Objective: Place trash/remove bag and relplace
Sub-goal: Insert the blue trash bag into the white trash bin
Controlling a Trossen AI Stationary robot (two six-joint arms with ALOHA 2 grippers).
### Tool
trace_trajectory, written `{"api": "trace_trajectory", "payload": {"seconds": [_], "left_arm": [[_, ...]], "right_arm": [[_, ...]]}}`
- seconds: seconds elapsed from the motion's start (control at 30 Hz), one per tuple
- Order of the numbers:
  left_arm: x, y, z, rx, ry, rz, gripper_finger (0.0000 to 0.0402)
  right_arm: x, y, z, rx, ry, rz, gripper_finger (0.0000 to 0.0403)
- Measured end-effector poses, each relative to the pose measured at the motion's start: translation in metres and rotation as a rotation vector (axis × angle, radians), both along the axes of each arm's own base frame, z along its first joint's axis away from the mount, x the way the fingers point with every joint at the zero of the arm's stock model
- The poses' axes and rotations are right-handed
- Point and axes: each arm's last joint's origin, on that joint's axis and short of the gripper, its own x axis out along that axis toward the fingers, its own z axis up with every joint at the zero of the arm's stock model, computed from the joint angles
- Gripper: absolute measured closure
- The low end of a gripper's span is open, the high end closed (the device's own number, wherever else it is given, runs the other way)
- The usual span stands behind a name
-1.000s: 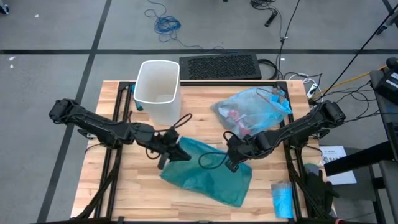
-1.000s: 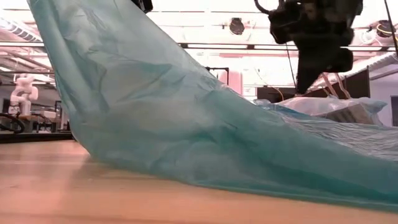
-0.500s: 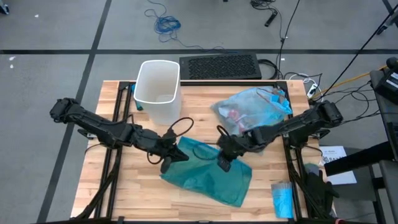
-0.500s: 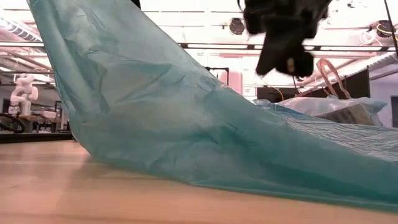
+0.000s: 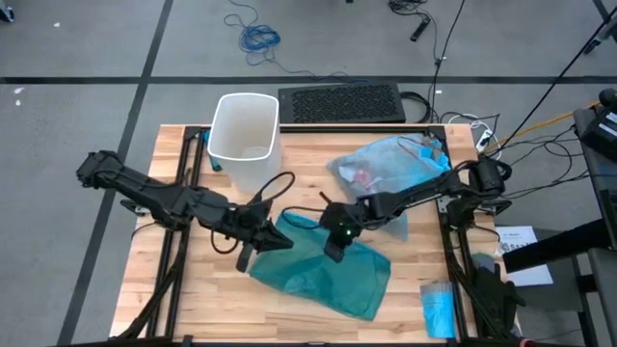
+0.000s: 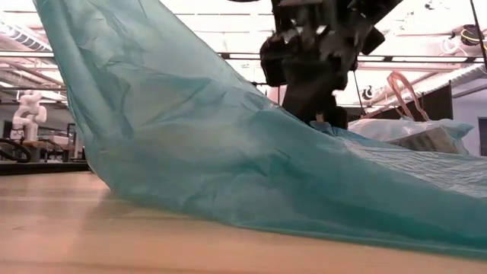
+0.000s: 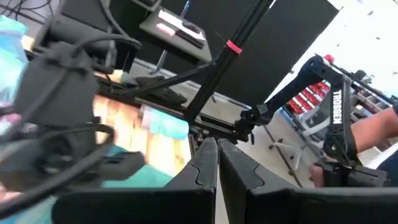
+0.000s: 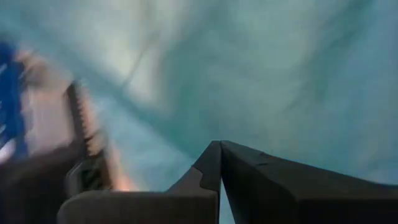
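Observation:
A darker teal-green bag (image 5: 323,270) lies near the table's front edge, and its left part is drawn up out of the low view (image 6: 114,61). My left gripper (image 5: 278,237) is shut at that bag's far left corner. My right gripper (image 5: 332,253) is shut and slants down onto the teal-green bag's far edge (image 6: 327,114). The pale blue bag (image 5: 395,169) with trash showing red inside rests on the table at the far right. The white bin (image 5: 246,140) stands upright at the far left. My left gripper holds the teal-green bag at its far left corner (image 5: 286,229), coming nearly level from the table's left. That part is lifted and the sheet slopes down to the table (image 6: 228,205). The shut fingertips (image 7: 217,149) show no plastic in the wrist view. My right gripper points its shut fingertips (image 8: 219,149) slanting down at the teal-green bag's top surface (image 8: 267,81). Whether they touch it, I cannot tell.
A small folded blue packet (image 5: 439,310) lies at the near right corner. A black keyboard (image 5: 340,103) sits beyond the table's far edge. Cables loop over both arms. Bare wood shows at the near left (image 5: 202,299).
My right gripper has gone toward the table's left and down, tipping its fingers steeply downward, from beside the pale blue bag to the teal-green bag's far edge. My left gripper has risen a little, out of the low view. The teal-green bag keeps its shape.

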Motion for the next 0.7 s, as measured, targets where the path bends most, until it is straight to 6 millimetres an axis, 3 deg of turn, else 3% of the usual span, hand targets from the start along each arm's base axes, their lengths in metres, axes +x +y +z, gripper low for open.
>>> {"api": "trace_trajectory", "payload": {"seconds": [0.13,0.27,0.47,0.63,0.7], "left_arm": [[0.000,0.001,-0.004,0.013,0.037,0.016,0.0388],[-0.001,0.001,-0.007,0.007,0.076,0.035,0.0389],[0.000,0.001,-0.005,-0.026,0.060,0.042,0.0389],[-0.005,-0.003,0.013,-0.063,-0.090,0.014,0.0389],[-0.006,-0.004,0.010,-0.057,-0.065,0.021,0.0389]], "right_arm": [[-0.011,0.027,0.009,0.101,-0.008,0.203,0.0403],[-0.023,0.041,0.033,0.117,-0.109,0.337,0.0403],[-0.023,0.016,0.053,-0.080,-0.199,0.099,0.0403],[-0.017,-0.005,0.048,-0.163,-0.168,-0.073,0.0403],[-0.016,-0.009,0.044,-0.172,-0.142,-0.096,0.0403]]}}
